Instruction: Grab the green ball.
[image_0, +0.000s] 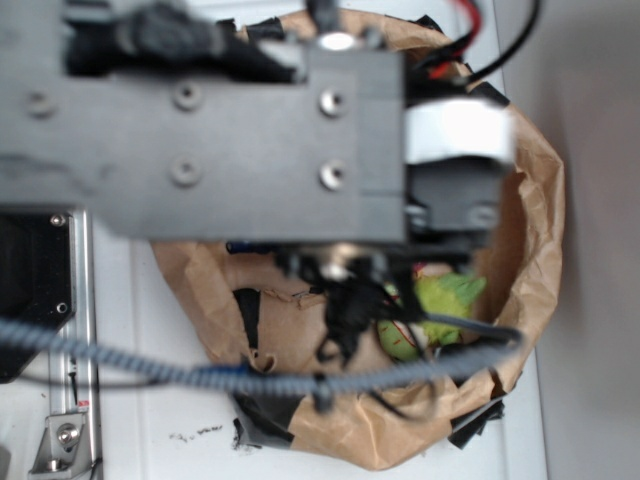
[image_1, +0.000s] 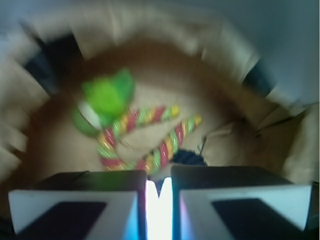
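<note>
Arm body (image_0: 230, 120) fills most of the exterior view, blurred, hanging over a brown paper bag (image_0: 535, 200) that sits open on the white tabletop (image_0: 150, 430). Hand (image_1: 159, 200) shows at the bottom of the wrist view: the two pads look nearly together with only a thin bright gap, nothing visible between them, so it reads as clenched on nothing. Inside the bag: fuzzy lime-green plush toy (image_1: 107, 95) with a red-yellow-green striped rope (image_1: 165, 145) looping off it to the right. The green ball (image_1: 82, 122) looks to be the smooth darker green round patch touching the plush's lower left, partly hidden and blurred; not certain. It's well apart from the hand, far-left of it.
</note>
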